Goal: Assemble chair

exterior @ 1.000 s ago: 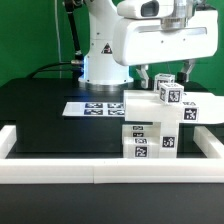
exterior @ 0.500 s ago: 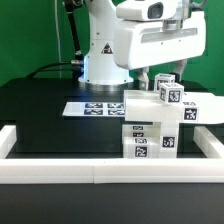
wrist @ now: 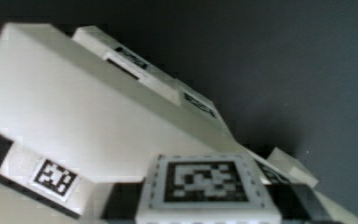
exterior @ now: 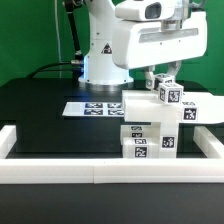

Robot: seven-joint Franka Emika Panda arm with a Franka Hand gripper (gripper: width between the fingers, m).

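Observation:
The white blocky chair (exterior: 150, 125) stands at the exterior view's right, just behind the front rail, with marker tags on its front faces. My gripper (exterior: 162, 80) hangs right over its top. In the wrist view my gripper (wrist: 202, 197) has its dark fingers (wrist: 126, 200) on both sides of a small tagged chair part (wrist: 202, 180), which sits at the top of the chair (exterior: 168, 94). The chair's broad white slab (wrist: 87, 90) runs away beneath it. The jaws are shut on that part.
The marker board (exterior: 92, 107) lies flat on the black table behind the chair. A long low white border rail (exterior: 100, 172) runs along the front and up both sides. The arm's white base (exterior: 100, 60) stands at the back.
My hand has shifted slightly to the exterior view's left over the chair. The chair and the held part have turned slightly.

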